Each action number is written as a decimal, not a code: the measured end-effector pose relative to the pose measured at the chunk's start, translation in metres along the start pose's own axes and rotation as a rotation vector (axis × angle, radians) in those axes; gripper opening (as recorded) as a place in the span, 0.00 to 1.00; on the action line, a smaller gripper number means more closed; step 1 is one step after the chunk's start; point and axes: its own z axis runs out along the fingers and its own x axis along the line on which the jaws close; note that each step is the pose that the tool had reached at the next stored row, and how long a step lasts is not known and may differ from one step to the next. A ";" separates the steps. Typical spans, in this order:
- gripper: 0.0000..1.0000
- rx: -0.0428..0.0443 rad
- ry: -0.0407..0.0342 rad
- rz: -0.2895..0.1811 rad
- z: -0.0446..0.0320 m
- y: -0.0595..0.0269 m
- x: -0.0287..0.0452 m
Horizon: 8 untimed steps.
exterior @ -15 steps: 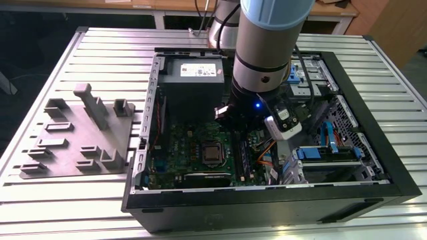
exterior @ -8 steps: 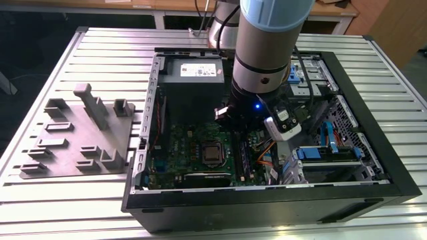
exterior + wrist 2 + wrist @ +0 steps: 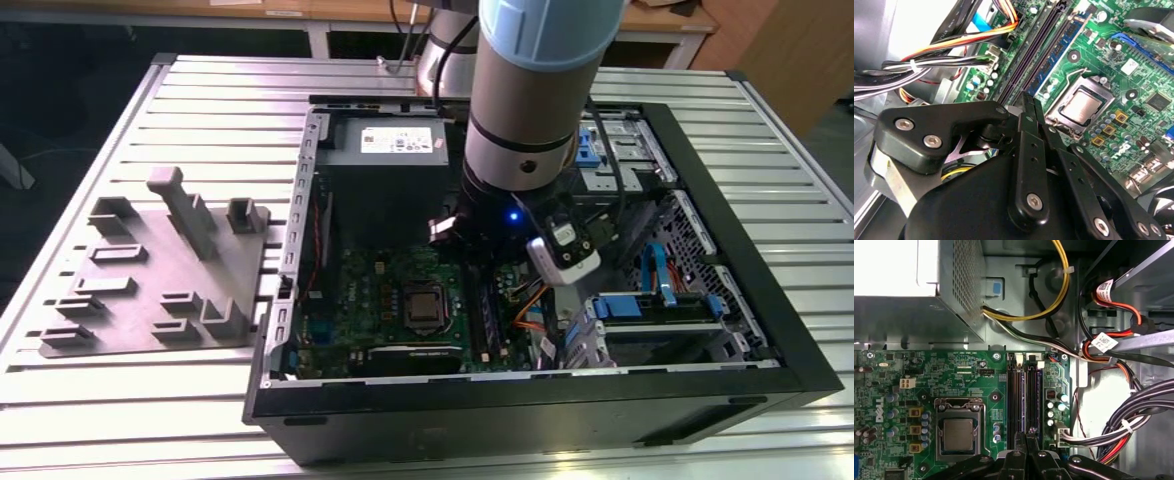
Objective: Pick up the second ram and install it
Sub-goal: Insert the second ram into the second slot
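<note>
Even light from above leaves the slatted table (image 3: 107, 400) pale and shiny, while the case (image 3: 534, 420) is dim inside, beneath my arm (image 3: 541, 90). A blue lamp (image 3: 514, 215) glows at my wrist. In the first wrist view the power-supply box (image 3: 884, 265) burns out white. In the second wrist view my gripper (image 3: 1026, 100) is a black mass against the well-lit motherboard (image 3: 1089, 60).

Power supply label (image 3: 403, 146), cable tag (image 3: 1104, 342), print too small to read
</note>
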 end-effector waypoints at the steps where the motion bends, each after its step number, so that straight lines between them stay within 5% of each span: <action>1: 0.11 0.0001 0.0000 0.000 0.0006 0.0000 0.0000; 8: 0.11 0.0006 0.0001 0.000 0.0031 -0.0001 0.0003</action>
